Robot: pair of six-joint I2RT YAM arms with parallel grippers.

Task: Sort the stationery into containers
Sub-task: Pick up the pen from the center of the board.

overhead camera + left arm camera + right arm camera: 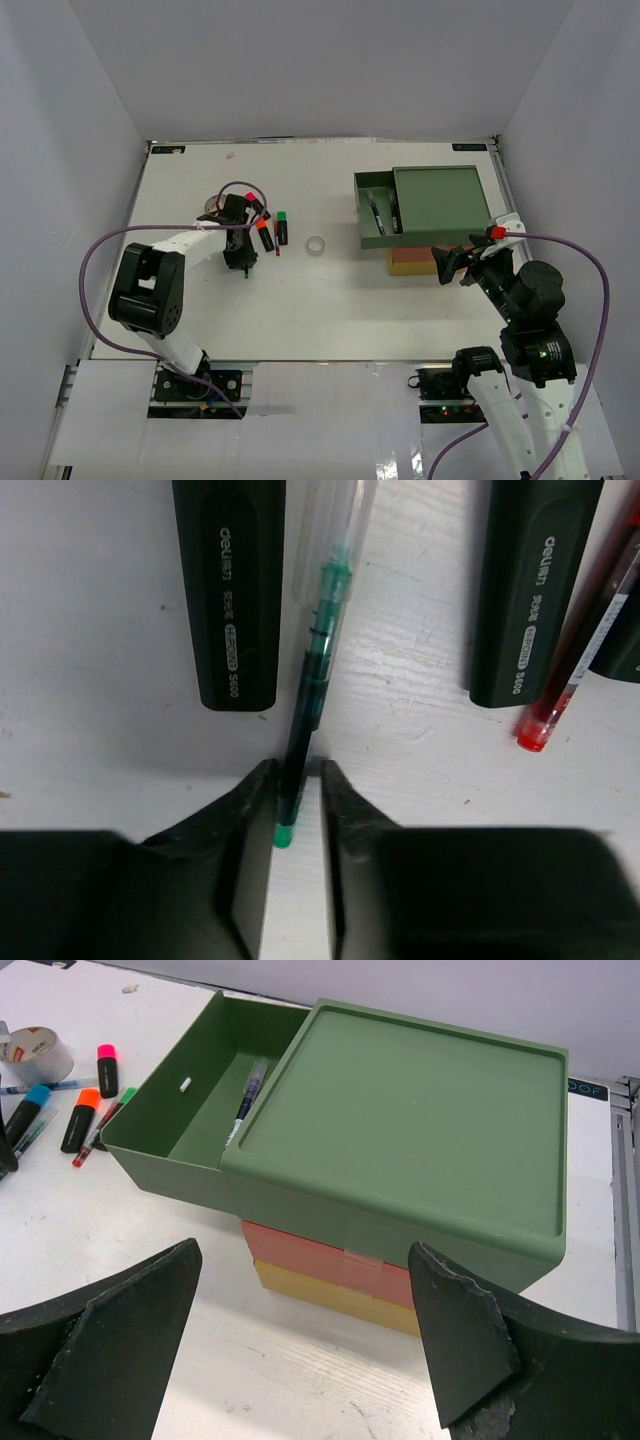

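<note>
My left gripper (240, 262) is down on the table among the loose stationery. In the left wrist view (297, 780) its jaws stand narrowly apart around the end of a thin green-ink pen (315, 670), with a gap on the right side. Black highlighters (232, 590) (530, 590) lie either side, and a red pen (580, 640) lies at the right. My right gripper (447, 262) (305, 1260) is open wide and empty, just in front of the drawer stack (440, 200). The green top drawer (170, 1110) is pulled out with two pens (245, 1100) inside.
A white tape roll (316, 245) lies mid-table. A grey tape roll (35, 1052) sits at the far left beside the pink (106, 1060), orange (82, 1115) and blue (25, 1110) highlighters. White walls enclose the table. The orange-red (320, 1260) and yellow (320, 1295) drawers are closed.
</note>
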